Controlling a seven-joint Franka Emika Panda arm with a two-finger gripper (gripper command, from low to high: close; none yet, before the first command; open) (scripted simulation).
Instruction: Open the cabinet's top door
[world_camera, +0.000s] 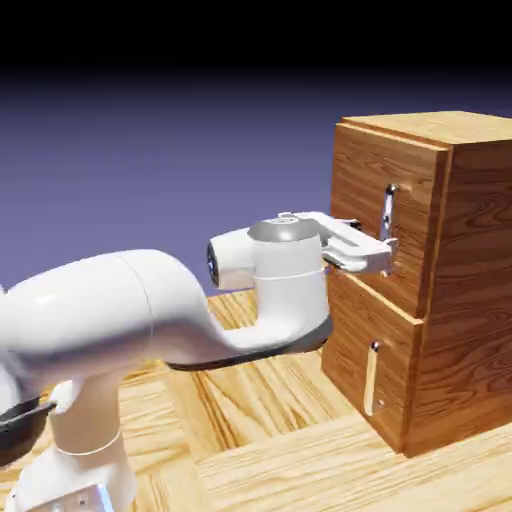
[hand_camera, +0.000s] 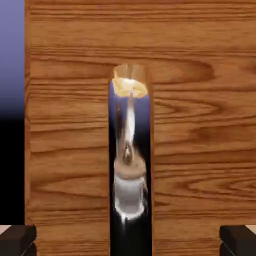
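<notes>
All I've got on my feeds besides the job itself is the table (world_camera: 270, 440) — light wood-grain planks, with the grain running in different directions from patch to patch; behind it there's the plain blue-violet backdrop (world_camera: 150, 130), fading to black along the top of the exterior view; the hand view shows a strip of that same backdrop (hand_camera: 12, 50) at its left edge — violet up top, black lower down.

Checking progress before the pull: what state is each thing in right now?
Top door: shut, flush with the cabinet.
Top handle: not gripped; it sits between the open fingers.
Lower door: shut.
End effector: open, level, at the top handle's lower end.
</notes>
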